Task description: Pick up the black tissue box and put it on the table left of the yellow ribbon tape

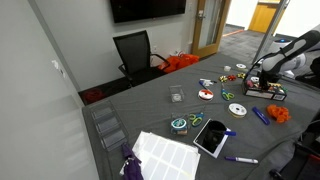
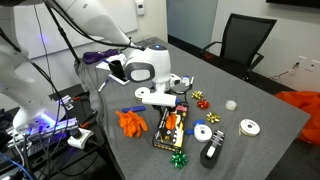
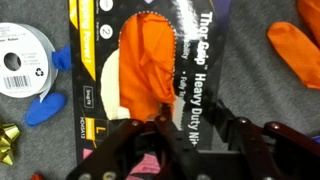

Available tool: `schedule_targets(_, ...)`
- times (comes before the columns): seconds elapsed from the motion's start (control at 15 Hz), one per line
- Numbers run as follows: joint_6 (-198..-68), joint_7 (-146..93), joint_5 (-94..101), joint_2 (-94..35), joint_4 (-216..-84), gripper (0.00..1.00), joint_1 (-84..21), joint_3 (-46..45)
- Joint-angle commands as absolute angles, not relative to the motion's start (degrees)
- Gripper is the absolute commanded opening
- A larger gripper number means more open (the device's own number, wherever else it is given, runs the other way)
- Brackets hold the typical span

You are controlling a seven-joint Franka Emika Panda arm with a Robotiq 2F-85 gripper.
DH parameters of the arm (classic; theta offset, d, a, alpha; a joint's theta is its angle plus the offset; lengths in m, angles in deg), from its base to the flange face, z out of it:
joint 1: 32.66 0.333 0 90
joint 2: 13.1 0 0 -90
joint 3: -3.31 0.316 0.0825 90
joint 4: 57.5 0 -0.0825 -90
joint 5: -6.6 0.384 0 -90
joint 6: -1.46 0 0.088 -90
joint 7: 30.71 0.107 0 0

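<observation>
The box point(image 3: 150, 70) is lying flat on the grey, cloth-like surface point(image 2: 250, 100) — a long black cardboard rectangle, its top printed with white lettering, a crumpled orange glove showing through its oval opening. In the wrist view the pincer point(image 3: 190, 130) is hanging right over the box's near end, its black jointed fingers point(image 3: 140, 150) standing apart with a moderate gap and nothing between them; the box's print is showing through that gap. Whether the tips are touching the cardboard cannot be told. In an exterior view the pincer point(image 2: 168, 102) is pointing down at one short end of the box point(image 2: 170, 128), with the bulky white wrist above it. Crumpled orange gloves point(image 2: 130, 122) are sitting just beside the box's long edge, and a shiny green bow point(image 2: 181, 158) is lying near its other end. In the wrist view a flat white ribbon spool point(image 3: 22, 62) with a printed label is resting near the box, with a smooth blue piece point(image 3: 45, 105) touching the box's edge. In an exterior view the yellow tape point(image 1: 237, 109) — a small flat ring with a pale centre — is lying on the surface point(image 1: 150, 105) near the box point(image 1: 268, 91) but apart from it.
</observation>
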State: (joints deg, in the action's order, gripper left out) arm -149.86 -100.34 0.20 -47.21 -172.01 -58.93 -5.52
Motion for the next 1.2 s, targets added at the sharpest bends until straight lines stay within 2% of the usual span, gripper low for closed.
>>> schedule_targets(0.0, -151.48, -100.27, -0.38, -48.81, -170.76, 0.19, -59.46, -5.41)
schedule_targets(0.2, -149.98, -99.12, -0.23, -47.65, -171.01, 0.14, -58.89, -5.56)
schedule_targets(1.13, -142.47, -81.52, -1.13, -37.55, -174.42, 0.14, -51.04, -4.83)
